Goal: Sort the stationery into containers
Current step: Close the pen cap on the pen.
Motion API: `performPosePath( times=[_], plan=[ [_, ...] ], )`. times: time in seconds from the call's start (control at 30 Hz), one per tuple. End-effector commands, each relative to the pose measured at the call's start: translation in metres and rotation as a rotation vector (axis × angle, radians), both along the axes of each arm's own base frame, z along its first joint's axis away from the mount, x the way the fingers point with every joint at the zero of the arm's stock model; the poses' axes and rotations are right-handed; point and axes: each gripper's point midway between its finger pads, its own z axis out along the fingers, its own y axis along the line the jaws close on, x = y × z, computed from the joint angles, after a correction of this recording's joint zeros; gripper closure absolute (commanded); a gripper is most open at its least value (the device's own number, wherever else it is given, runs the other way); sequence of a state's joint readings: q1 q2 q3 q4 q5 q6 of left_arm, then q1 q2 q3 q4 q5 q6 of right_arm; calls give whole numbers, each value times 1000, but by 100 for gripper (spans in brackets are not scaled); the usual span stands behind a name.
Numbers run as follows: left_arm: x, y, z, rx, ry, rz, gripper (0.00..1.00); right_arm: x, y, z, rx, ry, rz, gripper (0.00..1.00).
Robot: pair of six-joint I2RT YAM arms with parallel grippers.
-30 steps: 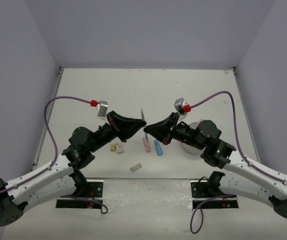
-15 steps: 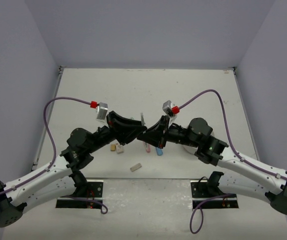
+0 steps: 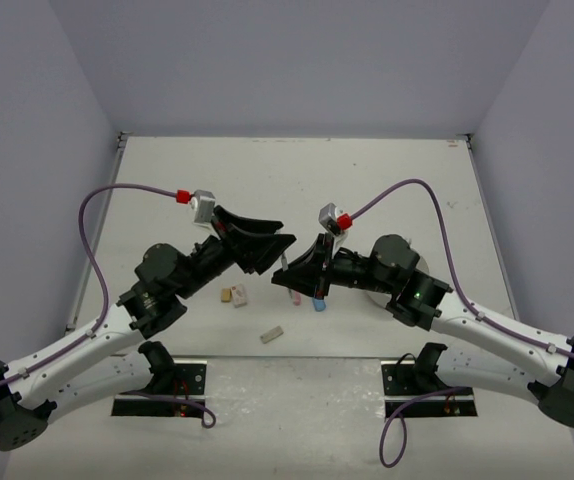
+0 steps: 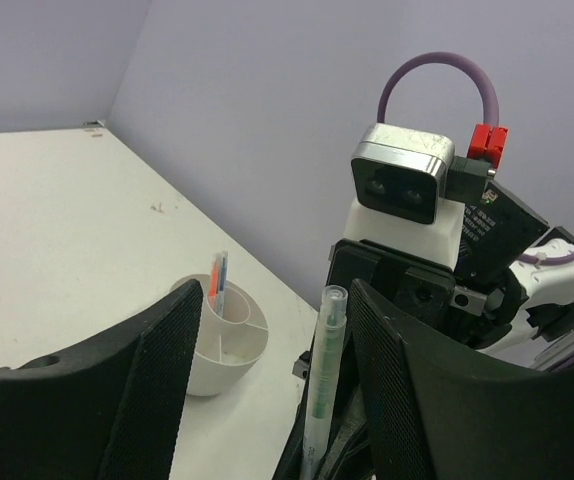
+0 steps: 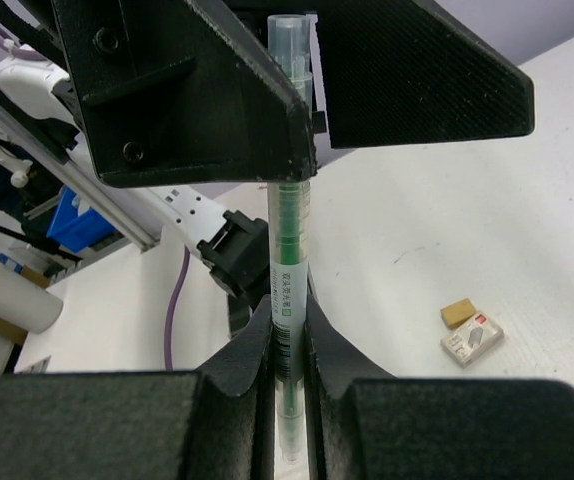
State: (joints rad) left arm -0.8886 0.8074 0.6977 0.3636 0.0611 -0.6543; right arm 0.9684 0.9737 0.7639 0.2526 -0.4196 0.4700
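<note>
A clear pen with a green core (image 5: 289, 250) stands upright, and my right gripper (image 5: 287, 325) is shut on its lower part. My left gripper (image 4: 275, 312) is open, its two pads standing on either side of the same pen (image 4: 322, 390), apart from it. In the top view both grippers meet over the table's middle around the pen (image 3: 284, 264). The round white container (image 4: 222, 345) with inner dividers stands on the table and holds orange and blue pens (image 4: 217, 285). The right arm mostly hides it from above.
On the table under the grippers lie a pink piece (image 3: 292, 296), a blue piece (image 3: 318, 303), a tan block (image 3: 226, 295), a white block (image 3: 240, 295) and a greyish block (image 3: 272, 335). Purple cables arch over both wrists.
My left gripper has opened from shut on the pen. The right gripper moved left and now holds the pen. The left wrist rose slightly and the right one sank slightly.
</note>
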Motion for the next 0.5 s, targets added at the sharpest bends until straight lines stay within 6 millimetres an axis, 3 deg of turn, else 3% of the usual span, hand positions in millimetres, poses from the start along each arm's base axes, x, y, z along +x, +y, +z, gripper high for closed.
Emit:
performPosePath(
  times=[0.0, 0.1, 0.23, 0.47],
  plan=[
    [1, 4, 18, -9, -46, 19, 42, 0, -1, 1, -2, -27, -1, 100],
    [-1, 4, 15, -7, -41, 13, 54, 2, -2, -3, -11, -24, -18, 100],
    [-5, 2, 15, -9, -48, -14, 58, 4, -2, -4, -21, -25, -26, 100],
    [-13, -3, 15, 2, -57, -63, 91, 9, -1, -6, -30, -24, -43, 100]
  ],
)
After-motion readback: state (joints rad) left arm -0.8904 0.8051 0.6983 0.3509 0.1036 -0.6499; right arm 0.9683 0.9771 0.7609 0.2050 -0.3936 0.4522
